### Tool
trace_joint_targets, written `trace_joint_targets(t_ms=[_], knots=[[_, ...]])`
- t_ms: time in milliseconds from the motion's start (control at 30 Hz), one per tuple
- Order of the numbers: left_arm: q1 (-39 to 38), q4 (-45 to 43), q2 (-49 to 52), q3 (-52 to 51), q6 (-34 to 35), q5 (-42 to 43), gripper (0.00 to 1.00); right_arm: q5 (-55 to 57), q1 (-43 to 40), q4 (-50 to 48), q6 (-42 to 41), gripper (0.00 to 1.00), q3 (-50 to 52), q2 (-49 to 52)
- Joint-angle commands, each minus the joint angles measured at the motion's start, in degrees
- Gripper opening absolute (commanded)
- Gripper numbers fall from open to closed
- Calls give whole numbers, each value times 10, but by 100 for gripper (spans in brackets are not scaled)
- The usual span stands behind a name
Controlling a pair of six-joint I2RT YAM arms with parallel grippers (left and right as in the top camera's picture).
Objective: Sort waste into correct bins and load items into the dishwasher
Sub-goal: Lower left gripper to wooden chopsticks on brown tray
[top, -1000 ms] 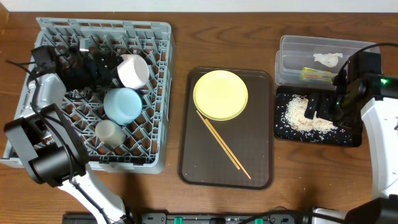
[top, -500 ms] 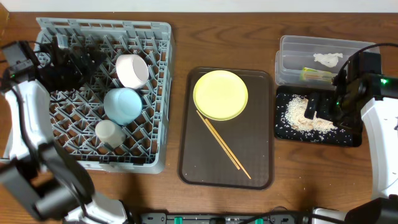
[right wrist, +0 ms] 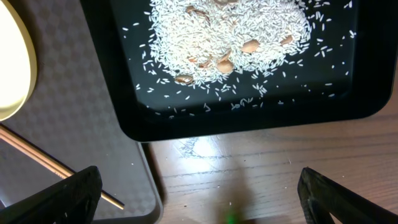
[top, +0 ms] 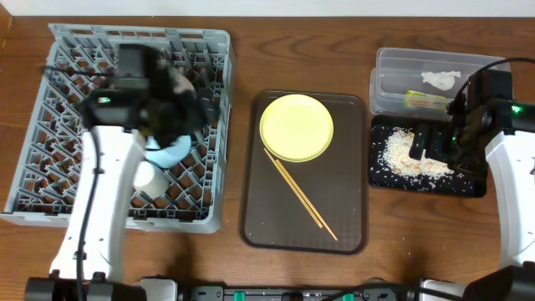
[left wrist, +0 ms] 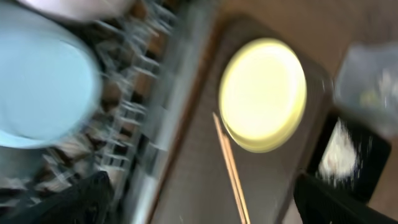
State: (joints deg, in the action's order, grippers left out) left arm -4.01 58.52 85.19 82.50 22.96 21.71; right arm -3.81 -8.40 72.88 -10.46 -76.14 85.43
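Okay, yellow plate (top: 296, 127) lies flat at the 12 o'clock end of the brown tray (top: 344, 196). Chopsticks (top: 299, 192) run from its 7 o'clock edge toward 5 o'clock. Plate likely rigid, slick, light: pinch the rim. Chopsticks thin, roll-prone: pinch mid-length. Left fingers (left wrist: 81, 202) and right fingers (right wrist: 68, 193) apart, empty.
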Motion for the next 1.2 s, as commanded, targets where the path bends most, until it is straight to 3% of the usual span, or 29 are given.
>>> trace_joint_targets(t_ms=[0,233,367,533,700,1167], knots=[[-78,4,8,-1,31,-8,95,4,-3,1,-2,98,-10,-10],[-211,1,10,-53,217,-143,94,3,-3,2,-2,99,-10,-10],[-275,-31,16,-96,282,-185,93,3,-3,2,-2,99,-10,-10],[-342,-110,49,-147,299,-193,92,3,-3,2,-2,98,-10,-10],[-380,-132,120,-151,299,-198,92,3,-2,2,-2,98,-10,-10],[-391,-139,219,-151,312,-138,92,3,-2,2,-2,98,-10,-10]])
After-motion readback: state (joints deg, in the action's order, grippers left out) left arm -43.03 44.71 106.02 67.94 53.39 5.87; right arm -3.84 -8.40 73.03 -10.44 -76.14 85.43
